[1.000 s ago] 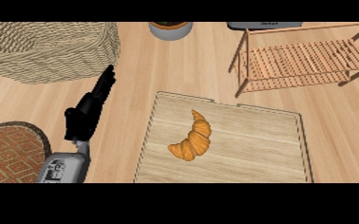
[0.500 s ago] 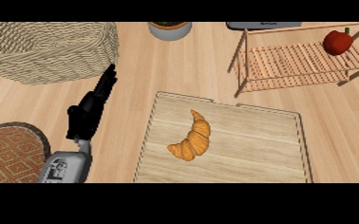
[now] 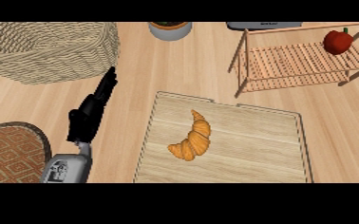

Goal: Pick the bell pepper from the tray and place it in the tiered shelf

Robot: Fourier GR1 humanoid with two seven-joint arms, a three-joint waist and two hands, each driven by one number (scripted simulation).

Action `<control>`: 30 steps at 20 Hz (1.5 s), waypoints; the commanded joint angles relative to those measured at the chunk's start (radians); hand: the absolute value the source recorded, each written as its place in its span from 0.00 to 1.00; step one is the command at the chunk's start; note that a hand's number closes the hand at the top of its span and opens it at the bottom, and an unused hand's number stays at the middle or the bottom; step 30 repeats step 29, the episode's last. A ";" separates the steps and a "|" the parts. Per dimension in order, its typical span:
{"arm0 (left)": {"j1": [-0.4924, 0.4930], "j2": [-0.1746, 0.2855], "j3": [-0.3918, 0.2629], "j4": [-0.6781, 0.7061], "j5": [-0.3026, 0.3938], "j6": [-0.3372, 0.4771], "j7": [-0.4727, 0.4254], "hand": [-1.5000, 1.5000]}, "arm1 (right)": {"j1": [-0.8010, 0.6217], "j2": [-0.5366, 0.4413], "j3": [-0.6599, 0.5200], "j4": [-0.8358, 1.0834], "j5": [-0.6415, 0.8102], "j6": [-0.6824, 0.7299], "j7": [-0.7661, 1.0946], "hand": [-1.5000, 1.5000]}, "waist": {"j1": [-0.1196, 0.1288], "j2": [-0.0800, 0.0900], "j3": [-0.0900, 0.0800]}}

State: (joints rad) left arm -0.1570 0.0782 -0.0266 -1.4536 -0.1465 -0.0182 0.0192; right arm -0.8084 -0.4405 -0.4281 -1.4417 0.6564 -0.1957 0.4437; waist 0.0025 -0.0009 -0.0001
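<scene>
A light wooden table [image 3: 182,71] seen from steeply above. At 10 o'clock stands a large woven basket [image 3: 56,50]. At 8 o'clock, cut by the left edge, lies a round woven mat [image 3: 17,154] with a diamond pattern. Just right of it a grey forearm [image 3: 68,168] rises from the lower edge and ends in the black left hand [image 3: 88,118]. The hand is released: its fingers are straight, pointing toward 1 o'clock, and it holds nothing. At the centre, reaching toward 5 o'clock, lies a pale wooden tray [image 3: 238,156]. A golden croissant [image 3: 193,137] lies on its left half. At 12 o'clock sits a grey pot [image 3: 170,30], cut by the top edge. At 2 o'clock stands the slatted wooden tiered shelf [image 3: 294,64]. The red bell pepper [image 3: 337,42] sits at the shelf's far right, well apart from the tray and the hand. A dark object [image 3: 263,25] shows behind the shelf at 1 o'clock.
</scene>
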 commanded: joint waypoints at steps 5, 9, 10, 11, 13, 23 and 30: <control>0.001 -0.001 0.018 0.028 -0.004 0.014 -0.018 0.50 | -0.043 -0.040 -0.148 -0.146 -0.178 -0.006 0.101 0.00 | -0.016 -0.006 0.000; -0.005 -0.029 -0.017 0.023 -0.037 0.039 -0.015 0.50 | -0.063 -0.139 -0.249 -0.070 -0.207 -0.036 0.127 0.00 | -0.008 -0.001 0.000; -0.025 0.028 0.041 0.058 0.010 -0.014 -0.033 0.50 | -0.064 -0.188 -0.267 -0.098 -0.209 0.002 0.191 0.00 | -0.015 -0.002 0.000; 0.023 0.002 0.003 -0.007 -0.007 0.001 -0.016 0.50 | -0.046 -0.208 -0.275 -0.173 -0.218 0.044 0.272 0.00 | -0.017 -0.007 0.000; -0.060 0.001 0.039 0.090 0.002 0.011 -0.039 0.50 | -0.026 -0.267 -0.354 -0.084 -0.279 0.066 0.243 0.00 | -0.021 -0.001 0.000; 0.022 0.010 0.029 0.004 -0.001 0.008 0.002 0.50 | 0.311 -0.499 -0.672 -0.019 -0.523 0.500 0.250 0.00 | -0.042 -0.006 0.002; 0.034 -0.016 0.002 0.016 -0.023 0.022 -0.044 0.50 | 0.475 -0.572 -0.912 0.126 -0.653 0.687 0.113 0.00 | -0.032 -0.003 0.001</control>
